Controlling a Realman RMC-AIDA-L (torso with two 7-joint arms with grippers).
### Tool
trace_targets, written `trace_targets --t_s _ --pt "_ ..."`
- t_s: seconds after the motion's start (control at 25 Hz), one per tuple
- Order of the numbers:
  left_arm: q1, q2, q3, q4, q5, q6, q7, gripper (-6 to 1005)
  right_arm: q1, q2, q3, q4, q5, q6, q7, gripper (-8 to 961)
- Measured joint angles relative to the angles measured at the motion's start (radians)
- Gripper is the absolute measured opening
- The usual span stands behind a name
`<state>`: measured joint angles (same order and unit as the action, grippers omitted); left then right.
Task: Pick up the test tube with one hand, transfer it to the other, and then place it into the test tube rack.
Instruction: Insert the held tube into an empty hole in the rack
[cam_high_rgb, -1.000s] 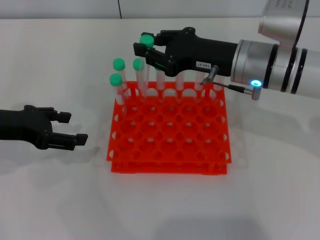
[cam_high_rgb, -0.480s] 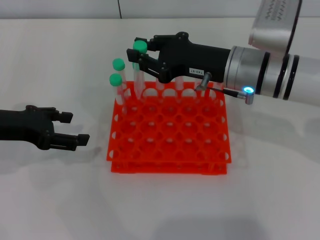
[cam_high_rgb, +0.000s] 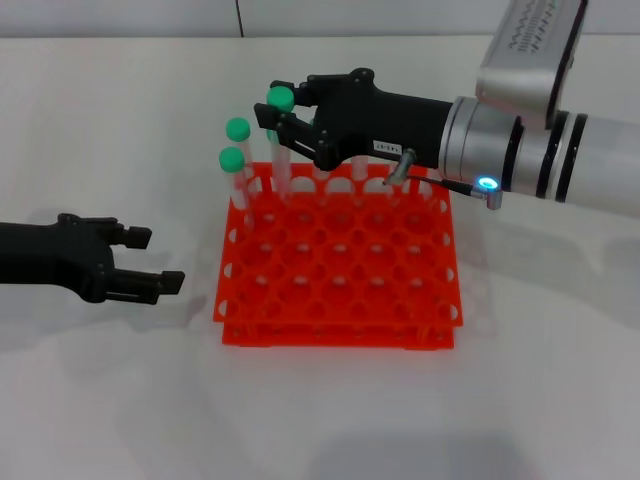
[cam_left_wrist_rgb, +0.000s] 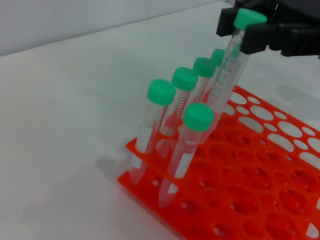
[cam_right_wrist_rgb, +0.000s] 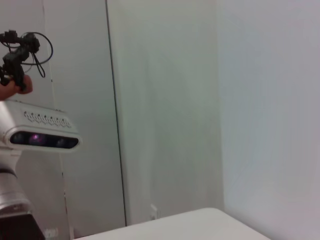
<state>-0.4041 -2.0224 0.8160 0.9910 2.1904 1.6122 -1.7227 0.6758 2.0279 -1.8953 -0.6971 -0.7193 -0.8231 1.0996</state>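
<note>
Right pincer (cam_high_rgb: 283, 120) grips the test tube (cam_high_rgb: 279, 132) over the rack (cam_high_rgb: 338, 262)

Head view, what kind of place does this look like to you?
Probably a lab bench or robot test setup: an orange-red test tube rack with green-capped tubes on a plain white table, the right gripper holding a test tube over it, bare pale walls behind.
</note>
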Motion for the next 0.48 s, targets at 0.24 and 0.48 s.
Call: trace_targets --t_s 0.24,0.48 --pt "0.004 -0.001 0.000 0.000 0.000 0.000 0.000 879 -0.006 0.000 -0.011 0.004 0.009 0.009 -0.004 266" --pt "0.004 -0.003 0.000 0.000 0.000 0.000 0.003 879 -0.002 0.000 -0.035 0.022 0.031 0.009 -0.006 266"
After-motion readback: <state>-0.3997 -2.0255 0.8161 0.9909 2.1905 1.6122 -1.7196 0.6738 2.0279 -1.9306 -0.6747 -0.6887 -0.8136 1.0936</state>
